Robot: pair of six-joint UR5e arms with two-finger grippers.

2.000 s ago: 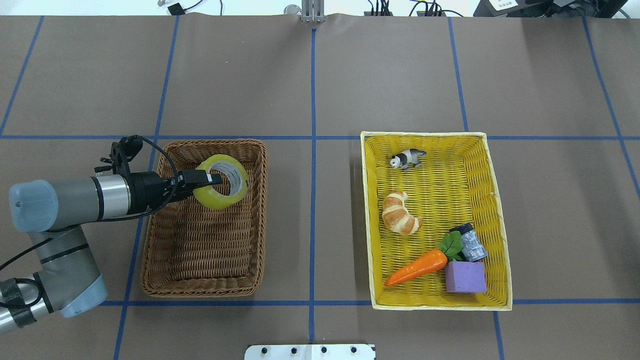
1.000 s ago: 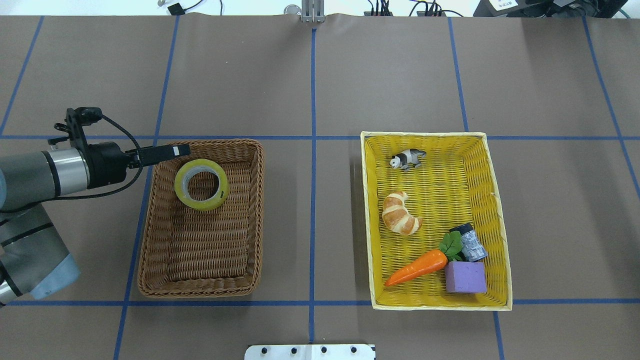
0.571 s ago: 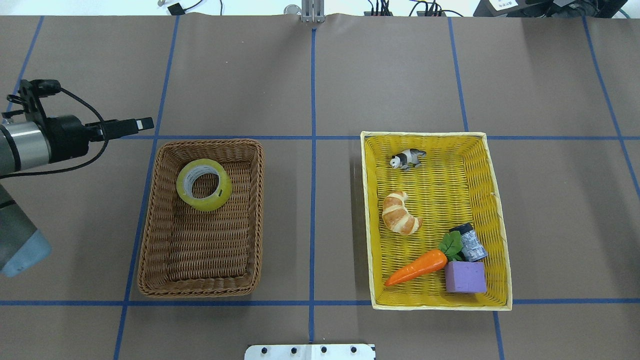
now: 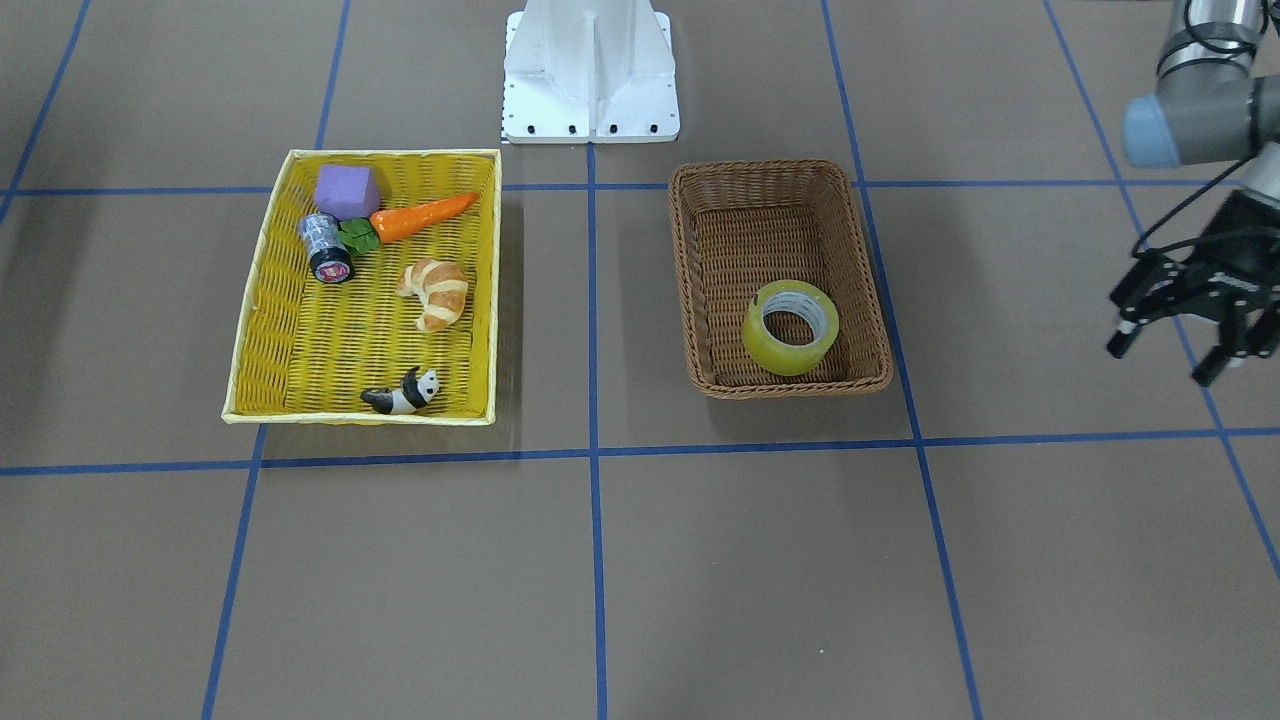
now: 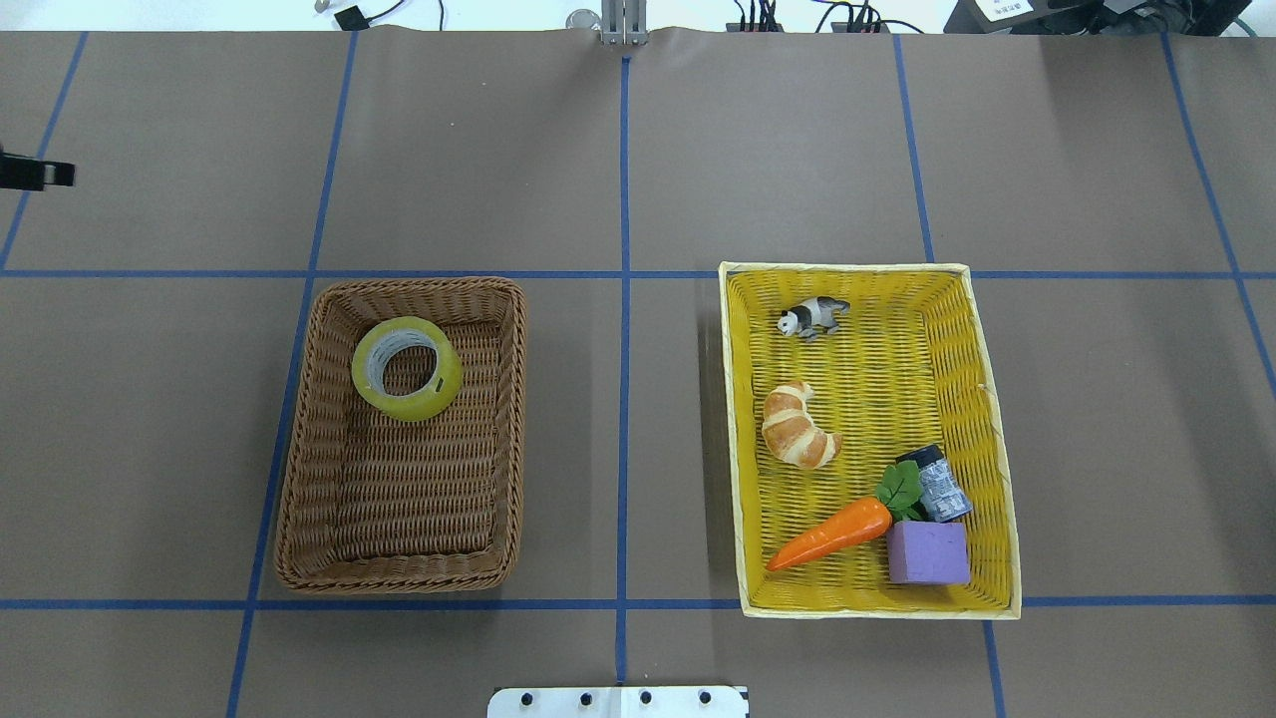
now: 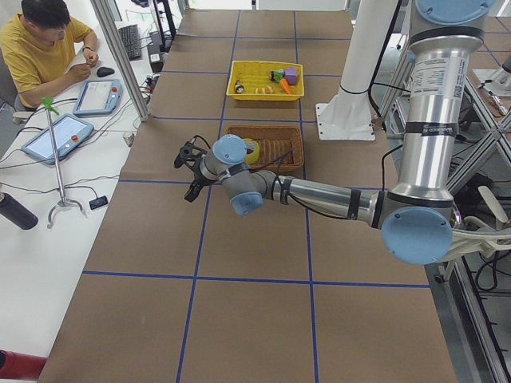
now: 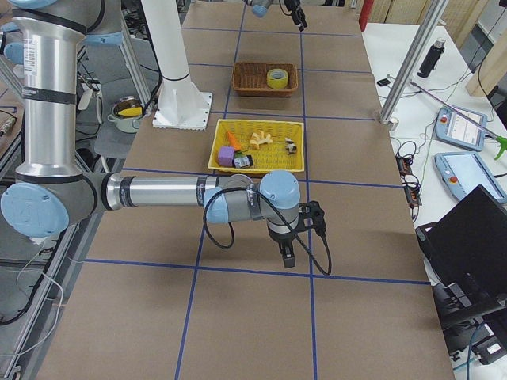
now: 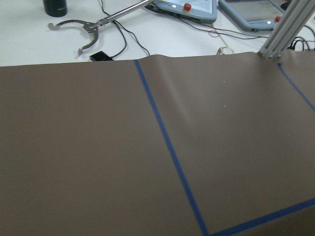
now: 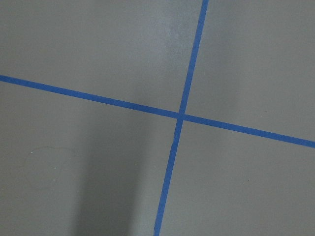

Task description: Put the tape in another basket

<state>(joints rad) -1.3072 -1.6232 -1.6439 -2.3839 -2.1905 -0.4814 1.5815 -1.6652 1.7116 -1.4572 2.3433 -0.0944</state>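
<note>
The tape (image 5: 410, 407), a yellowish roll with a grey-white core, lies flat in the far end of the brown wicker basket (image 5: 399, 575). It also shows in the front view (image 4: 773, 352), inside the basket (image 4: 765, 172). My left gripper (image 4: 1160, 362) is open and empty, well off to the left of the basket and above the table. Only one fingertip (image 5: 45, 175) shows at the overhead view's left edge. My right gripper (image 7: 287, 257) shows only in the exterior right view, well above the table, far from both baskets. I cannot tell whether it is open or shut.
A shallow yellow tray (image 5: 733, 449) to the right holds a toy panda (image 5: 812, 317), a croissant (image 5: 797, 427), a carrot (image 5: 832, 534), a purple block (image 5: 927, 551) and a small dark silvery roll (image 5: 940, 486). The white robot base (image 4: 590, 70) stands on the near side of the baskets.
My left gripper let go of the tape, which now lies flat in the brown basket. The left arm then pulled back to the left, almost out of the overhead view.
</note>
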